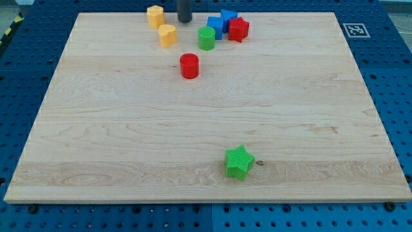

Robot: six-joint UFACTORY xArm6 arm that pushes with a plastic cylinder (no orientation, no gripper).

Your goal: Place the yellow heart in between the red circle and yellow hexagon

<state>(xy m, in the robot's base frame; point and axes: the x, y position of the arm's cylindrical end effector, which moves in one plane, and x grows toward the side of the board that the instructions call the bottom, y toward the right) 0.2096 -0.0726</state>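
Note:
The yellow heart point(167, 35) lies near the view's top, left of centre. The yellow hexagon point(155, 15) sits just above and left of it, at the board's top edge. The red circle point(189, 66) lies below and right of the heart. The heart is roughly on the line between the hexagon and the circle, closer to the hexagon. My tip point(185, 20) stands at the top edge, right of the hexagon and above-right of the heart, touching no block.
A green circle point(206, 38), two blue blocks point(215, 26) point(228, 17) and a red star point(238, 29) cluster right of my tip. A green star point(239, 162) lies near the bottom. A marker tag point(355, 29) is at the board's top right corner.

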